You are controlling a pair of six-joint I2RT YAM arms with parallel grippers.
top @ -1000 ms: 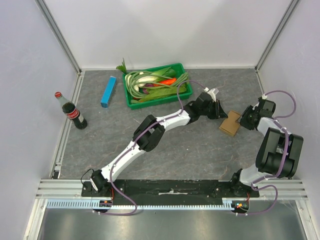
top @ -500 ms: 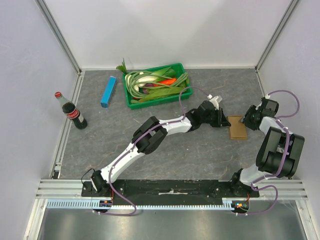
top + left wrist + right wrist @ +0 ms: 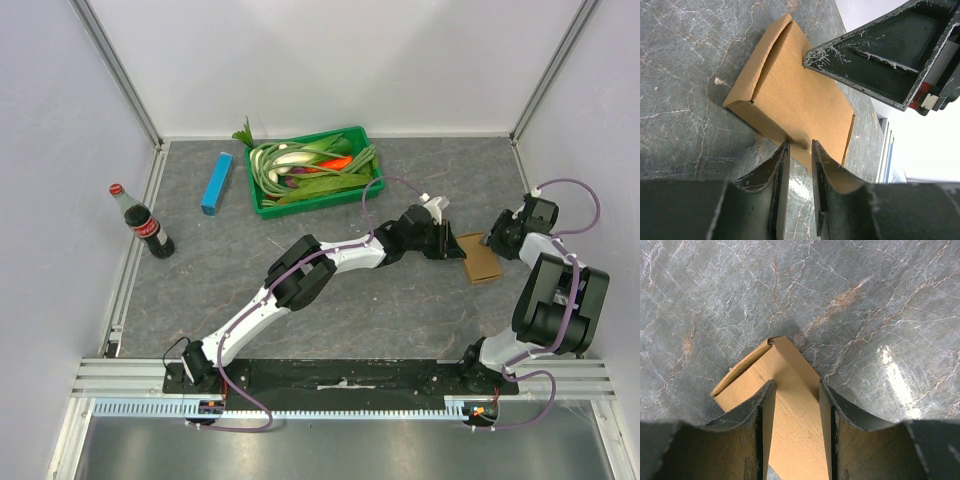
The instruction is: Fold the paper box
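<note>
The flat brown cardboard paper box (image 3: 795,100) lies on the grey marbled table (image 3: 865,300), right of centre, with bare stone off every edge. The left gripper (image 3: 800,146), nearly pressed together, meets its near edge; a pinch cannot be told. The right gripper (image 3: 795,385) stands spread over its corner.

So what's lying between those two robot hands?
The paper box lies between them, with the left hand at one edge and the right hand at the opposite one. The top external view shows it best.
</note>
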